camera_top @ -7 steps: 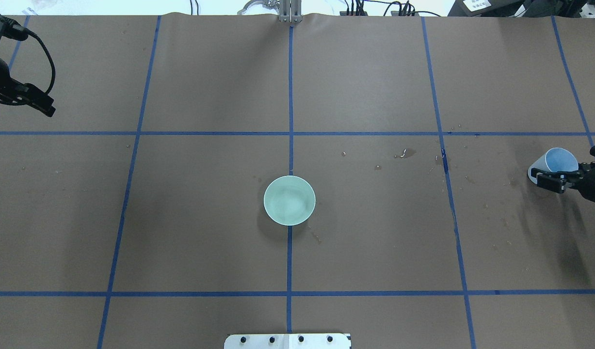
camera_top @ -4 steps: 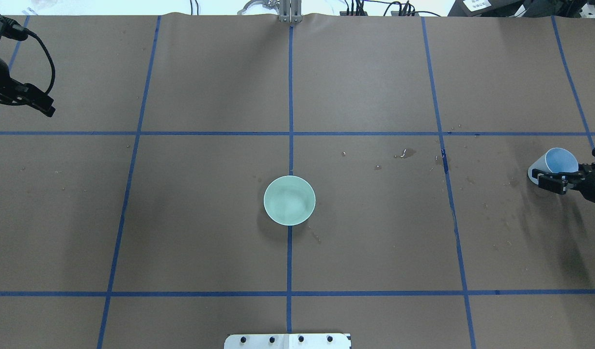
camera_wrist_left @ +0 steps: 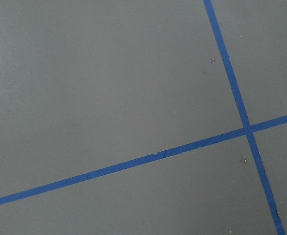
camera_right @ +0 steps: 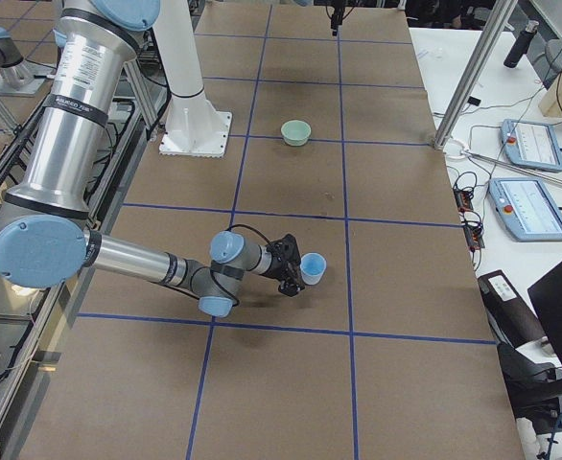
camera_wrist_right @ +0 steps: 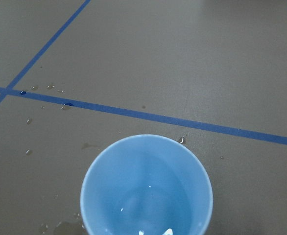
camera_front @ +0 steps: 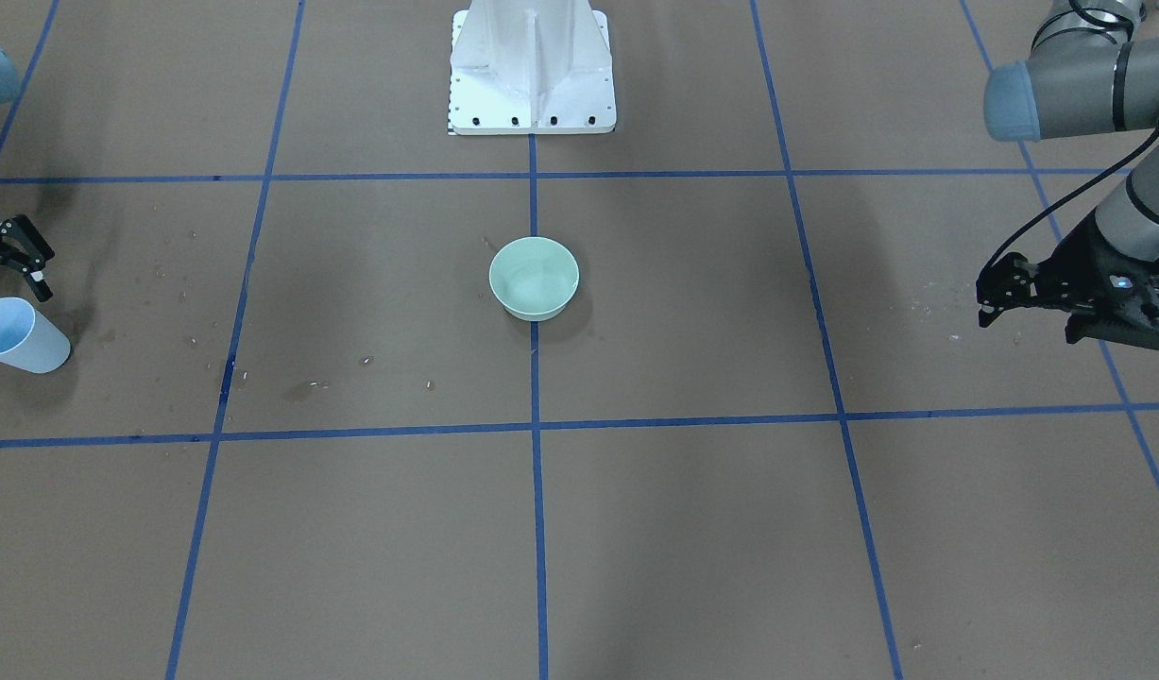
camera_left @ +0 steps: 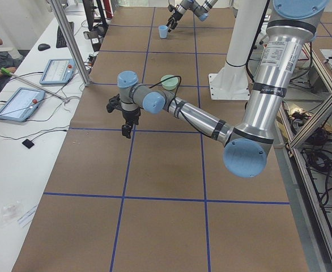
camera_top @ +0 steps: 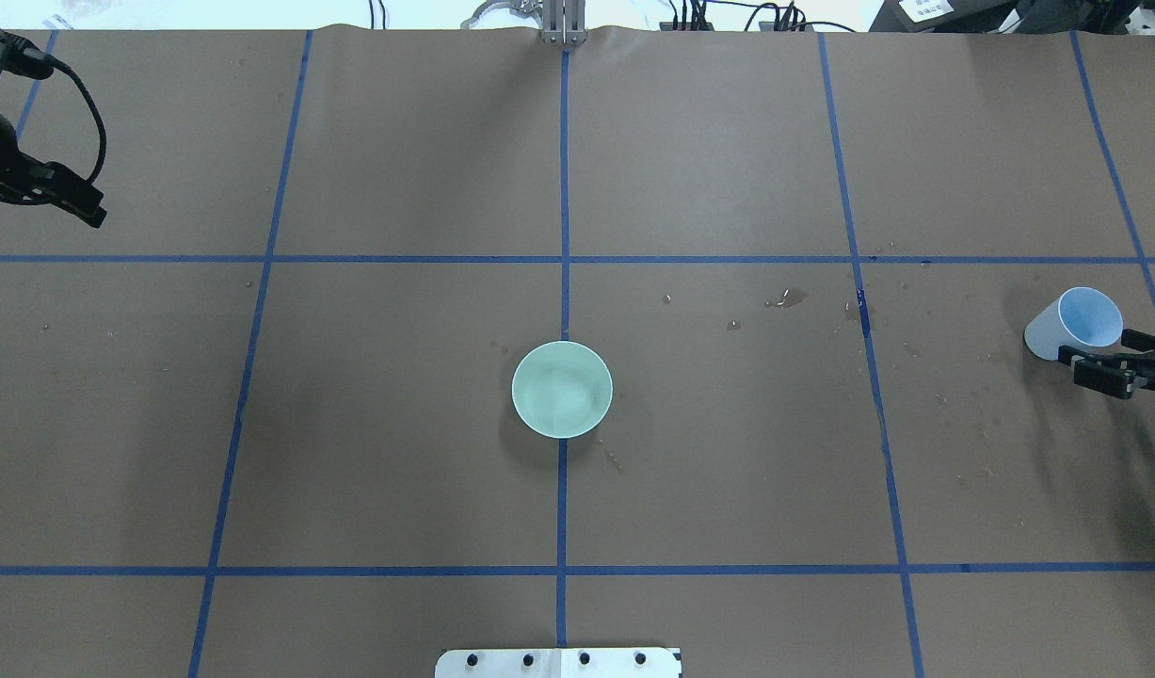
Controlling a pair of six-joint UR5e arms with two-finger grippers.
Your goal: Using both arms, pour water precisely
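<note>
At the right edge of the overhead view, your right gripper (camera_top: 1085,365) has its jaws apart and grips nothing. One finger sits just beside the blue cup (camera_top: 1074,325), which stands free and upright. That closeness is your main risk: a sideways drift or a hasty lift could clip the light cup and tip it. The wrist view shows only a few glints at its bottom. Further out, the water (camera_top: 563,395) seems to lie in the green bowl (camera_top: 530,358) at the centre, showing as pale ripples. Droplets (camera_top: 792,298) between the two mark a wet patch where a cup could slide. In the upper left, your left gripper (camera_top: 86,202) holds nothing; it is wide open. A long reach from there could nudge the bowl.
</note>
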